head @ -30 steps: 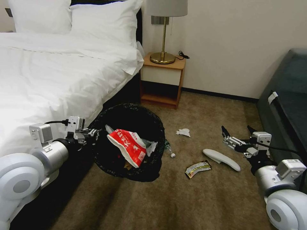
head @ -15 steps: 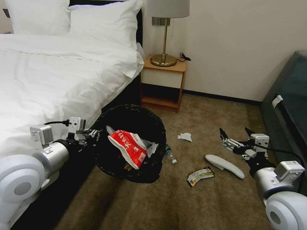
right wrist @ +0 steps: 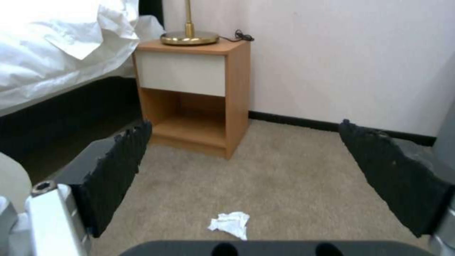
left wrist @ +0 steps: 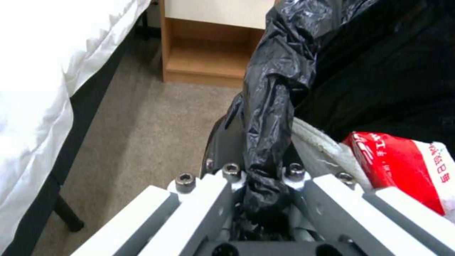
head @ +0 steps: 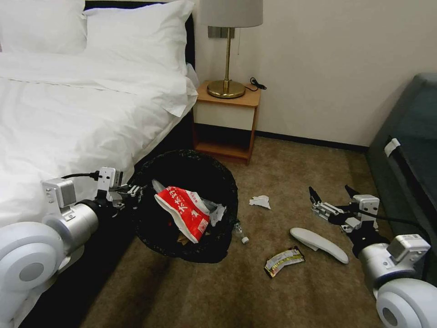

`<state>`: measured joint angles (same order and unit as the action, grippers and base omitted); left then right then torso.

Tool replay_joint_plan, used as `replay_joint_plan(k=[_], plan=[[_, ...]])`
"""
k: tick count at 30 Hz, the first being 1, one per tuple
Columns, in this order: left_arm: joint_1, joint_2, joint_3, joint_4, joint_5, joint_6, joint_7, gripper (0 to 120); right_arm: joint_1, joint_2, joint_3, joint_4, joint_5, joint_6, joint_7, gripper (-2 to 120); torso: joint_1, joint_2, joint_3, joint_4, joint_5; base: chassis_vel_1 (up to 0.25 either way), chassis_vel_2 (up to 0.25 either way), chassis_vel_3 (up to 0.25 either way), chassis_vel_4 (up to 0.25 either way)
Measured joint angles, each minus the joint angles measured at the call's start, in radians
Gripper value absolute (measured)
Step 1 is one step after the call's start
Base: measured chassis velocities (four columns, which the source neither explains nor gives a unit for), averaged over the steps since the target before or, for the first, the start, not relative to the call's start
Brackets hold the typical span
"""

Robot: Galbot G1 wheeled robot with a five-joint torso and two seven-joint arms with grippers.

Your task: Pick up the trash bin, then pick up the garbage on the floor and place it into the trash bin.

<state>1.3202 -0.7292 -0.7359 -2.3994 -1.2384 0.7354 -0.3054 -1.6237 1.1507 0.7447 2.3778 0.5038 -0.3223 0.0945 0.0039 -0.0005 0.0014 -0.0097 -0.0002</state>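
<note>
My left gripper (head: 130, 191) is shut on the rim of the trash bin (head: 227, 182) and holds the black-bagged bin tilted off the carpet beside the bed. The left wrist view shows the left gripper (left wrist: 263, 177) pinching the crinkly bag (left wrist: 270, 106). A red snack wrapper (head: 184, 212) lies inside the bin. Garbage on the floor: a crumpled tissue (head: 260, 201), a small bottle (head: 240, 231) by the bin, a white slipper (head: 318, 238) and a yellow-silver wrapper (head: 283, 260). My right gripper (head: 329, 190) hangs open just beyond the slipper, holding nothing. In the right wrist view the right gripper (right wrist: 245, 124) is spread above the tissue (right wrist: 230, 223).
A white bed (head: 68, 118) fills the left side. A wooden nightstand (head: 225, 123) with a brass lamp (head: 226, 86) stands against the back wall. A dark sofa (head: 409, 150) borders the right. Bare carpet lies in front of the litter.
The whole picture has shifted slightly, so the camera moved; the floor litter now sits a little lower in view. Both arms keep their pose, and the bin stays held.
</note>
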Motion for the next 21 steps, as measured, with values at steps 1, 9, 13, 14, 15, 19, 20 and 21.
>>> replay_joint_plan(k=[1,9,13,14,15,19,20,21], plan=[[0.001,0.0,0.0,-0.001,0.001,0.0,0.001,1,0.0,0.001,-0.002,0.0,-0.001,0.0,-0.001,100,0.0,0.0,0.0,0.0,0.0001,-0.078,0.089,0.093,-0.077],[0.0,-0.001,0.0,-0.003,0.002,0.0,0.002,1,-0.004,0.0,-0.003,0.001,-0.004,0.001,-0.004,100,0.0,0.0,0.0,-0.0002,0.0001,-0.099,0.07,0.076,-0.094],[-0.002,-0.001,0.0,-0.002,0.001,0.0,0.002,1,-0.004,0.0,-0.007,-0.001,-0.006,0.002,-0.004,100,0.0,0.0,0.0,-0.0002,0.0002,-0.113,0.08,0.086,-0.084],[-0.003,-0.001,-0.002,-0.001,0.0,0.0,0.002,1,-0.005,-0.002,-0.011,-0.003,-0.007,0.002,-0.005,100,0.0,0.0,0.0,0.0,0.0002,-0.078,0.078,0.086,-0.089],[-0.003,-0.001,-0.002,0.0,0.0,0.0,0.002,1,-0.006,-0.004,-0.011,-0.004,-0.007,0.001,-0.005,100,0.0,0.0,0.0,0.0,0.0002,-0.078,0.078,0.086,-0.089],[-0.009,-0.002,-0.007,0.004,-0.001,0.0,0.002,1,-0.009,-0.033,-0.012,-0.016,-0.01,-0.013,-0.008,100,0.0,0.0,0.0,-0.0001,0.0002,-0.079,0.09,0.089,-0.098],[-0.014,-0.002,-0.01,0.007,-0.005,0.0,0.002,1,-0.006,-0.059,-0.008,-0.027,-0.01,-0.03,-0.014,100,0.0,0.0,0.0,0.0,0.0001,-0.04,0.052,0.097,-0.046],[-0.017,-0.001,-0.011,0.009,-0.007,0.0,0.002,1,-0.003,-0.069,-0.006,-0.035,-0.01,-0.036,-0.016,100,0.0,0.0,0.0,-0.0001,0.0001,0.0,0.0,0.0,0.0]])
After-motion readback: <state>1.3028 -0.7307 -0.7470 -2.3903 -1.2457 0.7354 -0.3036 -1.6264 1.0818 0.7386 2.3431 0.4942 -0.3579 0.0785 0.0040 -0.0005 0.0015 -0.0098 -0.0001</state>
